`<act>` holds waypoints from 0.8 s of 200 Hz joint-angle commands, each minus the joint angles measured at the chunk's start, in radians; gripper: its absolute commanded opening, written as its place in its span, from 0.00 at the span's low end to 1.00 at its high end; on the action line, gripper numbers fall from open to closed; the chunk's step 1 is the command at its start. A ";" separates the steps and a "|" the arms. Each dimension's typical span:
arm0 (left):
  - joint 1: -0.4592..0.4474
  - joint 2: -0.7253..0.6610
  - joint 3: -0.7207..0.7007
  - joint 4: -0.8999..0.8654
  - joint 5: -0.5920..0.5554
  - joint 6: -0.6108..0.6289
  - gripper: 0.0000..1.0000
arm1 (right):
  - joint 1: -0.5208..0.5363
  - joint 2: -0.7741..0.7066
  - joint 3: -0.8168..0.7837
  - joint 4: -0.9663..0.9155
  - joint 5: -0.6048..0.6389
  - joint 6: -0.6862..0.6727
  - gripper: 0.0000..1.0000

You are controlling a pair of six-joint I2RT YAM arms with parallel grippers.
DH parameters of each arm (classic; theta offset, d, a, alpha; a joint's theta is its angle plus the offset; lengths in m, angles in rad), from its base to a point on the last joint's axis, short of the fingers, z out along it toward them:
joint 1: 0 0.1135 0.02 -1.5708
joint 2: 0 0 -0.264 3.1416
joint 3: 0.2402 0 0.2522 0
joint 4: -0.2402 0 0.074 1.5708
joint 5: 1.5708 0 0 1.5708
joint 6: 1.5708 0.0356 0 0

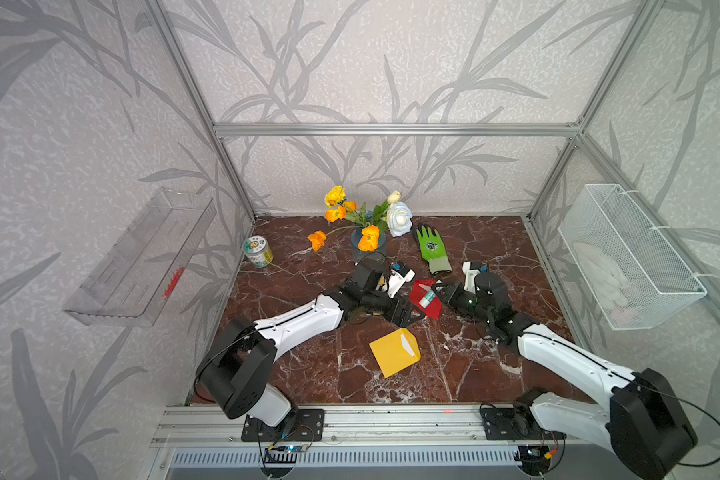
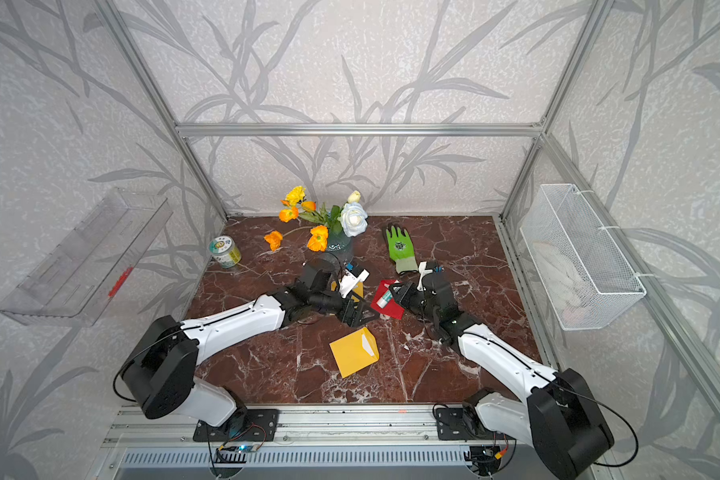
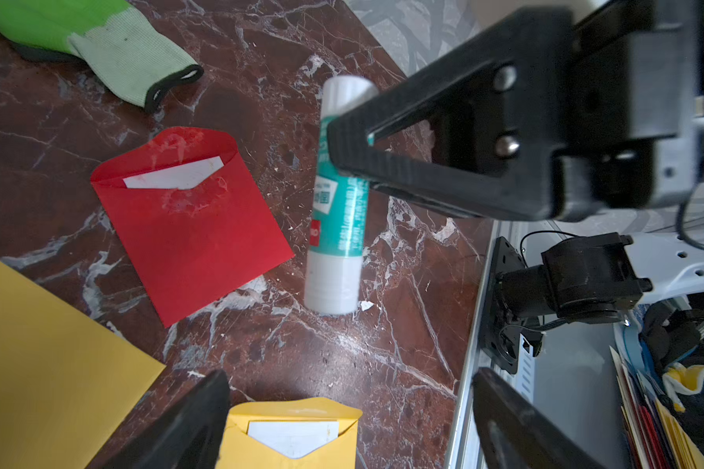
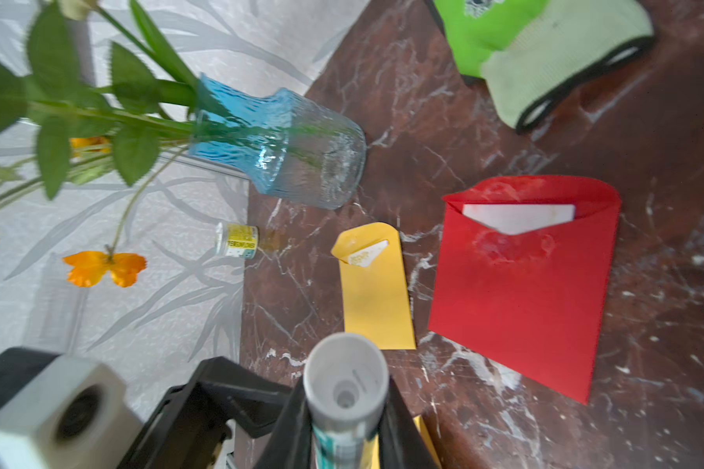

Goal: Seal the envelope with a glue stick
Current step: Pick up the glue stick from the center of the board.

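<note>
I read right gripper [image 1: 434, 296] clamped on glue stick [image 1: 427, 299] at label band. Stick sits over red envelope [image 1: 418, 290], whose flap is open. Left gripper [image 1: 413, 316] has jaws wide apart, empty, just beside stick. Yellow envelope [image 1: 391, 353] lies nearer me.

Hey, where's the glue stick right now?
In both top views the glue stick is clamped in the right gripper, close by the red envelope near the middle of the table, with the green glove just behind.

I'm in a lab test cell.
Aluminium frame [image 1: 391, 129], wallpaper panels [image 1: 371, 62], marble-print tabletop [image 1: 329, 374], arms [image 1: 296, 324] bolted to a rail [image 1: 391, 419].
</note>
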 commanded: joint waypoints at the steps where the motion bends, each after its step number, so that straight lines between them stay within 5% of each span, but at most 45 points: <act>1: -0.010 0.027 0.041 0.084 -0.008 -0.026 0.92 | 0.011 -0.045 -0.022 0.063 -0.027 -0.031 0.01; 57: -0.027 0.088 0.117 0.103 0.048 -0.030 0.77 | 0.038 -0.098 -0.025 0.027 -0.021 -0.046 0.00; 101: -0.044 0.105 0.130 0.064 0.083 -0.017 0.48 | 0.038 -0.120 -0.043 0.021 -0.003 -0.038 0.00; 119: -0.049 0.103 0.132 0.047 0.087 -0.012 0.26 | 0.038 -0.112 -0.044 0.020 0.001 -0.038 0.00; 144: -0.054 0.101 0.132 0.039 0.088 -0.009 0.09 | 0.038 -0.094 -0.029 0.003 -0.016 -0.053 0.42; 160: -0.055 0.096 0.130 0.040 0.086 -0.008 0.03 | 0.038 -0.090 -0.019 -0.002 -0.023 -0.065 0.54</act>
